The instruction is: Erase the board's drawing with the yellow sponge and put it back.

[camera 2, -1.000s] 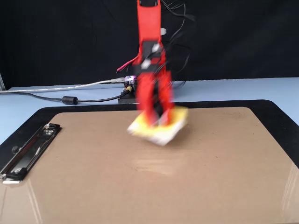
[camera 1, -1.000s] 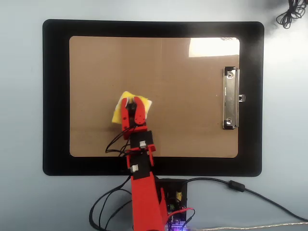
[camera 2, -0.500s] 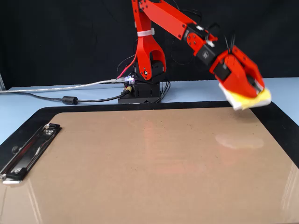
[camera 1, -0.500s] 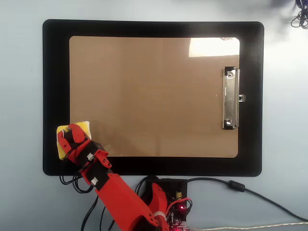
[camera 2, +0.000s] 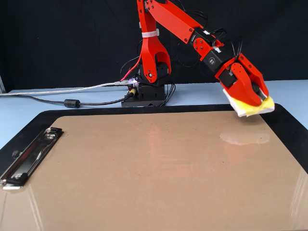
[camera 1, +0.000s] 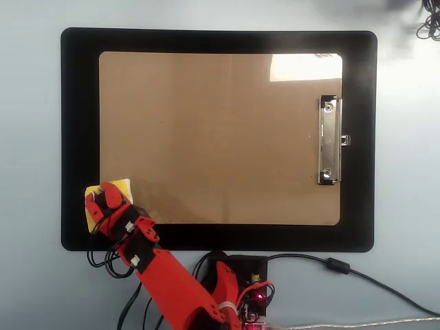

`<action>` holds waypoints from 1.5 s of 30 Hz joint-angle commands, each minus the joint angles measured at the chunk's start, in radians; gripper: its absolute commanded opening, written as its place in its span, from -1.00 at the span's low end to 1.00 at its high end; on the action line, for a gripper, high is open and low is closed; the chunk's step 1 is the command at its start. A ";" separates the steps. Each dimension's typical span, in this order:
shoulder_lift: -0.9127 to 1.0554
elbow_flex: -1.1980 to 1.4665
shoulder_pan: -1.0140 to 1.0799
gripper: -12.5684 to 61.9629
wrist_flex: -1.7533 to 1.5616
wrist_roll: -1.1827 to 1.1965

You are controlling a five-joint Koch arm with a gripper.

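The brown board (camera 1: 220,137) with its silver clip (camera 1: 330,141) lies on a black mat (camera 1: 75,137); in the fixed view the board (camera 2: 144,168) fills the foreground, clip (camera 2: 29,154) at left. No drawing shows on it. My red gripper (camera 1: 103,199) is shut on the yellow sponge (camera 1: 118,185) at the board's lower left corner in the overhead view. In the fixed view the gripper (camera 2: 255,98) holds the sponge (camera 2: 255,108) tilted, a little above the board's far right corner. The sponge's black knob is hidden by the jaws.
The arm's base (camera 1: 237,289) stands just beyond the mat's far edge in the fixed view, with cables (camera 2: 62,98) trailing along the blue table. A glare patch (camera 1: 306,67) lies on the board near the clip. A black cable bundle (camera 1: 430,27) sits at the top right corner.
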 commanded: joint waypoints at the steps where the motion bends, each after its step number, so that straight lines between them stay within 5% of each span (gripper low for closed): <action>1: 0.023 -0.011 0.000 -0.88 -0.014 -0.015; 7: 0.017 -0.008 0.005 -0.79 -0.012 -0.020; 10: -0.005 -0.015 0.003 0.00 -0.014 -0.017; 12: -0.029 -0.017 0.003 0.23 -0.014 -0.015; 17: 0.008 -0.025 0.003 0.23 -0.002 -0.021; 21: 0.215 -0.061 0.015 0.22 0.163 -0.038; 31: 0.367 -0.453 0.414 0.23 1.414 -0.009; 39: 0.466 -0.021 0.796 0.24 1.420 0.354; 45: 0.635 0.221 0.842 0.26 1.431 0.385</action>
